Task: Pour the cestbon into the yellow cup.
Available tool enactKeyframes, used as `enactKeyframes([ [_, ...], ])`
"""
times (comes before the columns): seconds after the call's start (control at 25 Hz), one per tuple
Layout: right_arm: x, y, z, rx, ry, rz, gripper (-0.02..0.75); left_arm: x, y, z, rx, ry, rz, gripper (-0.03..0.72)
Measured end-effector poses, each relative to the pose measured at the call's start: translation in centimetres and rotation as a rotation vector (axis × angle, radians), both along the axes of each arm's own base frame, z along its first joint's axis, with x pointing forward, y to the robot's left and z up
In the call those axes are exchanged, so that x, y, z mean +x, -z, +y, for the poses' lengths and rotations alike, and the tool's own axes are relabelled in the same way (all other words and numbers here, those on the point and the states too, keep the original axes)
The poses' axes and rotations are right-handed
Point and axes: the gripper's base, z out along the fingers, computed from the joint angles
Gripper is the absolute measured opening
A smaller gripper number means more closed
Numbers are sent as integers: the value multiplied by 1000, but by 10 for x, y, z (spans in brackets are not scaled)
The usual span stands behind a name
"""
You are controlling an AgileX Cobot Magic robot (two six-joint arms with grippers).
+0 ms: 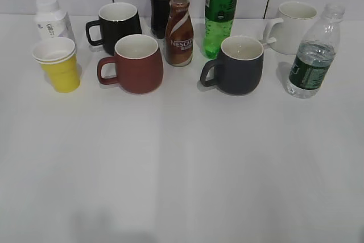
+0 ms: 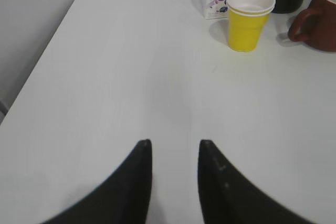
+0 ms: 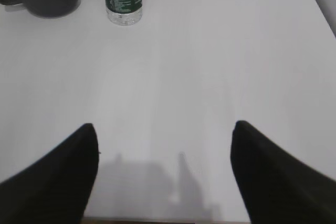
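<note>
From the exterior view, the cestbon [image 1: 314, 61] stands upright and capless at the far right of the table [image 1: 182, 163], just in front of the white mug [image 1: 294, 25] and near the dark grey mug [image 1: 238, 65]. The yellow cup [image 1: 58, 64] sits at the far left, just in front of a small white bottle [image 1: 52, 19] and beside the brown mug [image 1: 135, 64]. No arm shows here. Bottle and cup are well apart, so carrying an open bottle across the crowded row risks knocking the Nescafé bottle [image 1: 180, 27] or green soda bottle [image 1: 220, 9], or slopping water.

In the left wrist view, the left tool [image 2: 175, 153] hangs empty with fingers slightly apart, the yellow cup ahead to the right. The cup looks light; a hard stream or a nudge could tip it.

In the right wrist view, the right tool [image 3: 165, 140] is spread wide and empty, the cestbon ahead to the left. Squeezing thin plastic too hard could push water out the neck.
</note>
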Motion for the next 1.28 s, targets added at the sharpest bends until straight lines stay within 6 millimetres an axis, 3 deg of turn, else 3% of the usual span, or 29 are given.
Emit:
enactKeyframes([
  [0.84,3,-5,0,3,-2,-10,589,2,-3,0,1,28,-4,238],
  [1.08,38,-32,2,28,-7,-157,589,24,-28,0,48,73,-184,238],
  [1.28,84,-41,5,35,-20,-184,589,65,-34,-8,59,112,-262,238],
])
